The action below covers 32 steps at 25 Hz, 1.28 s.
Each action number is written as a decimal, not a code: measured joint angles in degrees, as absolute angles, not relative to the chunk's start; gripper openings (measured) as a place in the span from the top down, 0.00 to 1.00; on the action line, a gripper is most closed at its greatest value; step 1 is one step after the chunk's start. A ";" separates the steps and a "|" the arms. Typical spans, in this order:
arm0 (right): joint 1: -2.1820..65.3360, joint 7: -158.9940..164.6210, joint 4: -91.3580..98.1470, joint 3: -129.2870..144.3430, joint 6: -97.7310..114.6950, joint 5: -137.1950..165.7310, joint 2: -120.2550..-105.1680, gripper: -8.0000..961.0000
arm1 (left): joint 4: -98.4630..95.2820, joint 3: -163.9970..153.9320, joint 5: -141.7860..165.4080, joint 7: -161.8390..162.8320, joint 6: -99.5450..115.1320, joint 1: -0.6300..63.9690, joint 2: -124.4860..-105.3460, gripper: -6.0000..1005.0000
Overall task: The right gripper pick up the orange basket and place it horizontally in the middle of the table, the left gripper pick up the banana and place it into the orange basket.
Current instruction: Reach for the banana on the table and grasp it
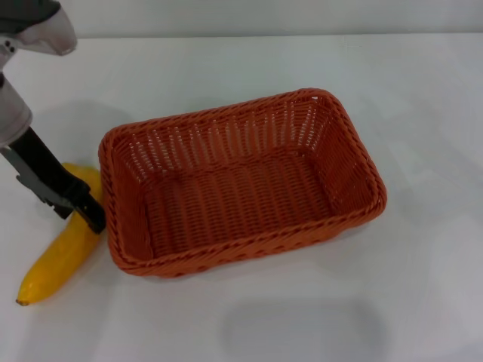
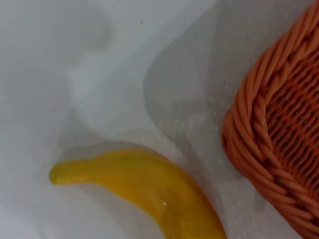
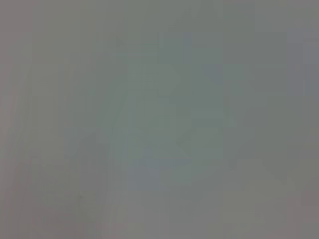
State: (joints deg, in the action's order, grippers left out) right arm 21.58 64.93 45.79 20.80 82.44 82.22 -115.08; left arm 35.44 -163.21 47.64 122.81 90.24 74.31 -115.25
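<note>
Head view: orange basket (image 1: 241, 185) sits open side up near the middle of the table (image 1: 423, 113), long side running roughly 8 to 2 o'clock. Banana (image 1: 60, 253) lies on the table just beside the basket's 9 o'clock end, dark tip toward 7 o'clock. Left gripper (image 1: 84, 205) is down over the banana's upper half; it is open.

Left wrist view: banana (image 2: 149, 186) on the white surface, basket corner (image 2: 279, 144) close by, not touching.

Right wrist view: plain grey, nothing to make out.
</note>
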 joint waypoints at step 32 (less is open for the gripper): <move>20.30 65.16 45.79 20.74 82.71 80.68 -115.05 0.45 | 36.03 -163.12 48.79 126.24 85.84 70.91 -117.16 0.43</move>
State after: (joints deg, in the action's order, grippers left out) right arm 20.30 65.16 45.79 20.74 82.71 80.68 -115.05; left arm 36.03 -163.12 48.79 126.24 85.84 70.91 -117.16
